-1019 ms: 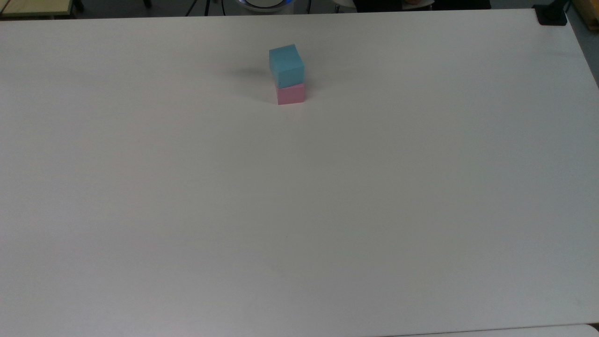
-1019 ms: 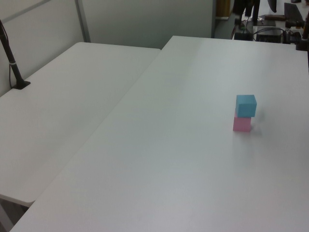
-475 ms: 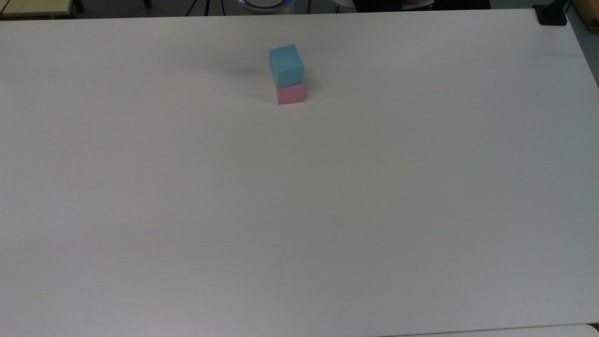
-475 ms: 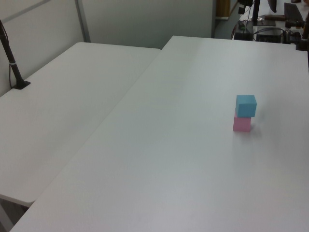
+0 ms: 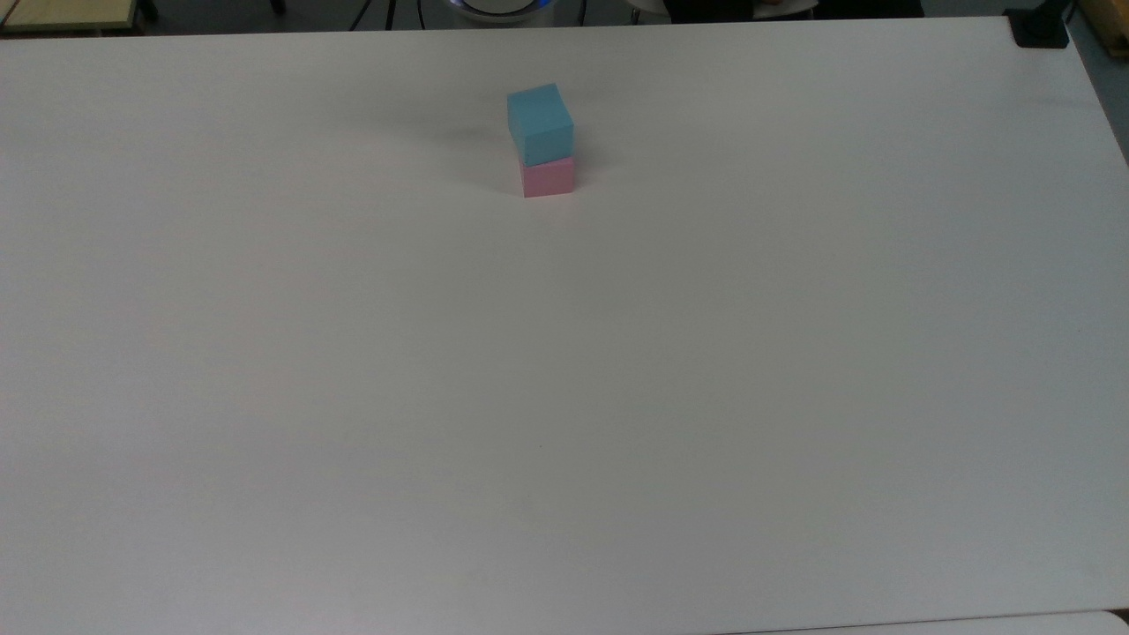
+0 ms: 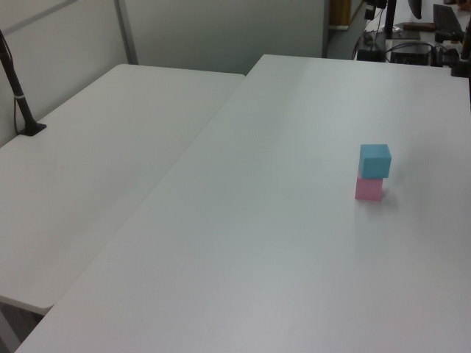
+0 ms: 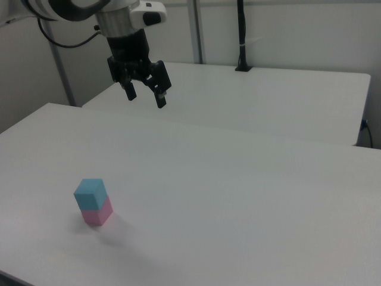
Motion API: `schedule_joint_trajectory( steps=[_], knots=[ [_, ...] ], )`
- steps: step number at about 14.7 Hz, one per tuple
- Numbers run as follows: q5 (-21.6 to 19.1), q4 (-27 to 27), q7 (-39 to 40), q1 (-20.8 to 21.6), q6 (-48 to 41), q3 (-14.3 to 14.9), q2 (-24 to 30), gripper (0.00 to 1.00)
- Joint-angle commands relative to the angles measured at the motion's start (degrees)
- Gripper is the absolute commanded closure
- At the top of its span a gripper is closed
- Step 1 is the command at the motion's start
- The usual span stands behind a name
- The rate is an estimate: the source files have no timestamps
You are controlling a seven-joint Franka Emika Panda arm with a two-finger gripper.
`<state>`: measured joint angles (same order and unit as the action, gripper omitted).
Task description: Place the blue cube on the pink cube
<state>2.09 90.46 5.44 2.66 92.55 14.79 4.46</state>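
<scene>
The blue cube (image 5: 540,123) (image 6: 375,160) (image 7: 90,193) rests on top of the pink cube (image 5: 548,177) (image 6: 369,189) (image 7: 97,214), a little skewed on it. The stack stands on the white table (image 5: 564,397) near the far edge in the top view. In the right view my gripper (image 7: 145,98) hangs high above the table, well up and to the right of the stack, open with nothing between its fingers.
A second white table (image 6: 96,169) adjoins along the left view's left, with a black post (image 6: 18,95) clamped at its edge. Cables and equipment (image 6: 412,37) sit beyond the far end. A black clamp (image 5: 1041,31) sits at the top view's upper right corner.
</scene>
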Motion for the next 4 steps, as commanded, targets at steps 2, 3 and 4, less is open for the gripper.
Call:
schedule_joint_trajectory(
  steps=[2,3,4],
  knots=[
    [-0.5,-1.4,0.7,3.4,0.5,4.3,-0.9,0.00],
    [-0.5,-1.9,0.4,3.4,0.5,4.0,-0.9,0.00],
    [-0.4,-2.5,0.4,3.4,0.4,3.8,-1.6,0.00]
  ],
)
